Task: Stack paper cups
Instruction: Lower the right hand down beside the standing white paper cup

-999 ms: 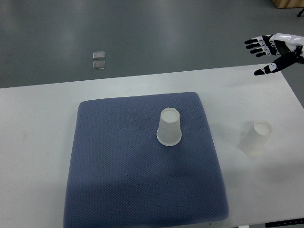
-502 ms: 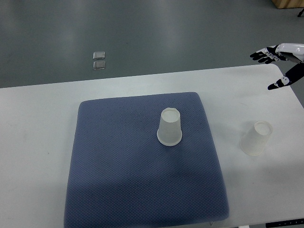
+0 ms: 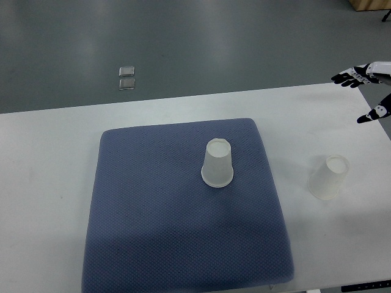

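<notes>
One translucent white paper cup [image 3: 217, 163] stands upside down on the blue mat [image 3: 153, 220], right of the mat's middle. A second paper cup [image 3: 328, 177] stands upside down on the white table, off the mat to the right. My right hand [image 3: 365, 94] shows only partly at the right edge, over the table's far right corner, well beyond the second cup. Its fingers [image 3: 349, 77] are spread and hold nothing. The left arm is out of view.
The white table [image 3: 49, 183] carries the mat; its far edge runs along the grey floor. Two small square plates [image 3: 127, 77] lie on the floor beyond the table. A brown box corner [image 3: 369, 4] sits at the top right.
My right hand has drawn back to the right, sliding toward the picture's edge until only its fingertips and thumb show. Both cups stay where they were.
</notes>
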Tool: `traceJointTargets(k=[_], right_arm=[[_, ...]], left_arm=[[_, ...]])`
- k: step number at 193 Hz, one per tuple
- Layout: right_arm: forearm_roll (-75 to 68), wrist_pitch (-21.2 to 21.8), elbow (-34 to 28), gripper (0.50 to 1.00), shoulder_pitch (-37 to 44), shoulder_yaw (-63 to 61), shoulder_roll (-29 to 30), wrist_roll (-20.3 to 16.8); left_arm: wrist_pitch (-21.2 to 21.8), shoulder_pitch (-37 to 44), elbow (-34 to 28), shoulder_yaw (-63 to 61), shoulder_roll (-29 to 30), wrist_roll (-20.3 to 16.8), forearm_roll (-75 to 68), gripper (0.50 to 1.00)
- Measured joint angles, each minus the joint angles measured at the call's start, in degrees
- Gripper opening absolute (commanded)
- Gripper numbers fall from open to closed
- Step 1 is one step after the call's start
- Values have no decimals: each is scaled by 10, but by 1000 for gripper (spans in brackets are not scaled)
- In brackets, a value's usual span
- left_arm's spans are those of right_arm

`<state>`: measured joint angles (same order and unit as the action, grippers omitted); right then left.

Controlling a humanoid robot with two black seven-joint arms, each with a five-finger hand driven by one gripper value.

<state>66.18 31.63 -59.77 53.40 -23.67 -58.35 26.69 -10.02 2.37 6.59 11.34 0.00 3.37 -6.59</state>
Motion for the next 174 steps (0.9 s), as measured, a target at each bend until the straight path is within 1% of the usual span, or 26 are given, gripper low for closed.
traceJointTargets(k=[26,54,79,115,138,174], right_arm=[[0,-15,-17,924,-7,21,-4,7],[1,-43,-39,924,-27,42,-4,14],[6,-73,-43,924,-42,64,1,14],[23,-103,-43,924,-53,85,10,15],[41,-113,-42,926,-63,86,11,15],[59,-115,-42,926,-76,88,22,15]], left_arm=[[0,0,0,0,0,0,0,1000],[0,0,0,0,0,0,0,1000],[0,0,0,0,0,0,0,1000],[0,0,0,0,0,0,0,1000],[0,0,0,0,0,0,0,1000],[0,0,0,0,0,0,0,1000]])
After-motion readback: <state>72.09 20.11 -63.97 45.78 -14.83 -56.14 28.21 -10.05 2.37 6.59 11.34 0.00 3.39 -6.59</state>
